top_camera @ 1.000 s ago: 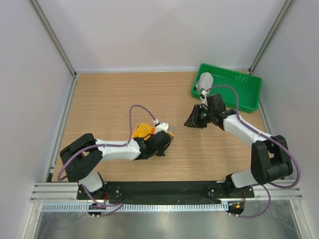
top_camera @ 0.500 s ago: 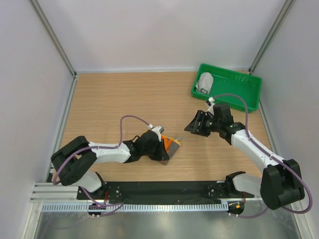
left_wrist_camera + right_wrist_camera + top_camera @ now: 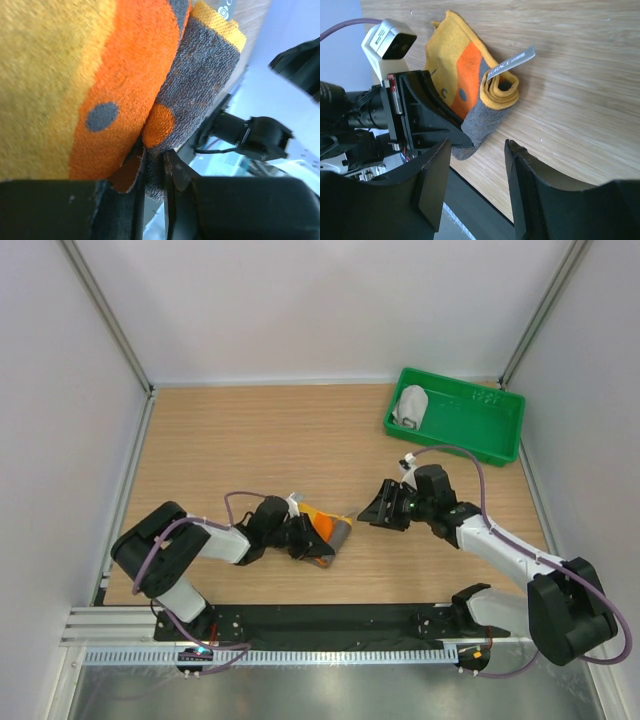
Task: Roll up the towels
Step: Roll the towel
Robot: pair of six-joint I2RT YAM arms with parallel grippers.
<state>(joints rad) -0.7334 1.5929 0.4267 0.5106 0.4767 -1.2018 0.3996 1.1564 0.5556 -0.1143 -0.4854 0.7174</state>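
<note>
The orange and yellow patterned towel lies partly rolled on the wood table near its front middle, grey backing outward. My left gripper is shut on its grey edge. The right wrist view shows the roll with its white label, held by the left gripper's fingers. My right gripper is open and empty, just right of the roll, not touching it. The plain light grey towel lies rolled in the green tray at the back right.
The green tray sits at the back right corner. A black base strip runs along the table's front edge, with a metal rail in front of it. White walls and frame posts enclose the table.
My left gripper has turned almost in place with the patterned towel in it. My right gripper has moved toward the front of the table, closer to the roll, still open.
</note>
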